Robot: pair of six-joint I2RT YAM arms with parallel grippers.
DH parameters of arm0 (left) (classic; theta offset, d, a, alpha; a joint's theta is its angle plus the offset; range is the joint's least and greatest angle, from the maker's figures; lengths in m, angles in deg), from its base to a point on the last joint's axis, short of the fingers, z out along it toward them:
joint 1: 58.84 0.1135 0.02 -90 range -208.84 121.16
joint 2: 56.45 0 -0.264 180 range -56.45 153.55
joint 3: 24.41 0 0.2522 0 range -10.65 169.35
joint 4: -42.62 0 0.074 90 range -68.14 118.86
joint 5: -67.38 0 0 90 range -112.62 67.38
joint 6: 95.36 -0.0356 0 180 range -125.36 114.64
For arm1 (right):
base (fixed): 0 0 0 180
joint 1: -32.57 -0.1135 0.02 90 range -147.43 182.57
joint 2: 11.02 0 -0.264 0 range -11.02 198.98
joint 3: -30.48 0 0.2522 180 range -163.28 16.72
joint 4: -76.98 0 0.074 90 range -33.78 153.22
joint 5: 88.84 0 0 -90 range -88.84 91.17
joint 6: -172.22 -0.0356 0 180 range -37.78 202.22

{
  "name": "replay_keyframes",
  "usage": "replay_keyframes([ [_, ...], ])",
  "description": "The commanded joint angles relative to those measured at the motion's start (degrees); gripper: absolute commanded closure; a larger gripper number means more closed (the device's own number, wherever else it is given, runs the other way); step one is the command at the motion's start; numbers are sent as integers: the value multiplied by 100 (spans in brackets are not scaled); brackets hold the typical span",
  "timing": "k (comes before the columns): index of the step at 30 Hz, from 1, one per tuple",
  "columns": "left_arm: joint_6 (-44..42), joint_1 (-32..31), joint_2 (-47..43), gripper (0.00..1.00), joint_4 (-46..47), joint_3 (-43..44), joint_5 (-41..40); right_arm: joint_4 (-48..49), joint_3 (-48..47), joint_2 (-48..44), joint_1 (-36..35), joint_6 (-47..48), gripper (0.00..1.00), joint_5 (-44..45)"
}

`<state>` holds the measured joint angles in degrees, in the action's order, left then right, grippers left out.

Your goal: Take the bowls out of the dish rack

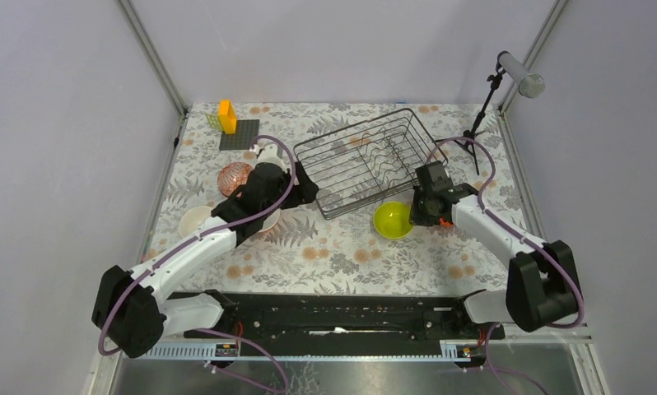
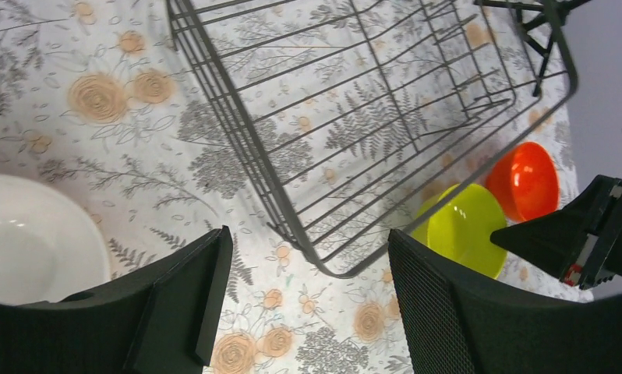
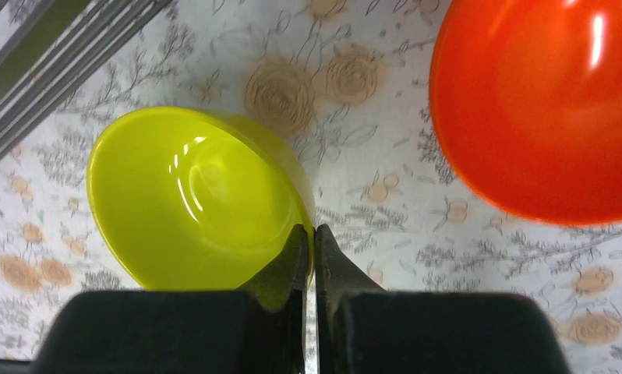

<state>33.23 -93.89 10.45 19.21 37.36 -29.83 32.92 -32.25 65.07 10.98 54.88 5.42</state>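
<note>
The dish rack point(image 1: 366, 160) stands mid-table, and no bowl shows inside it. A yellow-green bowl point(image 3: 195, 195) sits on the cloth just in front of the rack's right corner. My right gripper point(image 3: 312, 234) is shut on its rim, one finger inside and one outside. An orange bowl point(image 3: 542, 101) lies right beside it. My left gripper point(image 2: 308, 304) hangs open over bare cloth at the rack's near left corner point(image 2: 331, 269), holding nothing. A white-inside bowl point(image 2: 35, 241) lies to its left. From above, a pink-red patterned bowl point(image 1: 235, 177) and a pale bowl point(image 1: 196, 220) lie left of the rack.
An orange block point(image 1: 226, 115) and a flat dark plate point(image 1: 239, 134) sit at the back left. A microphone stand point(image 1: 482, 107) rises at the back right, close to the rack. Grey walls close in both sides.
</note>
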Motion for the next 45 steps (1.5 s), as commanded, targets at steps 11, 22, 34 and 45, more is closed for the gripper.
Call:
replay_keyframes([
  [11,-227,82,-916,21,719,-485,-598,964,-437,810,657,146,84,-32],
  [22,-402,77,-1469,1,1472,-958,-458,1349,-336,-195,664,658,46,401],
  [34,-769,79,-1589,1,2879,-1847,-1509,3989,1405,-1537,666,1052,9,2221],
  [45,-2588,144,-1201,1,3792,-1954,-1459,5872,2238,-1395,1077,1698,0,2784],
])
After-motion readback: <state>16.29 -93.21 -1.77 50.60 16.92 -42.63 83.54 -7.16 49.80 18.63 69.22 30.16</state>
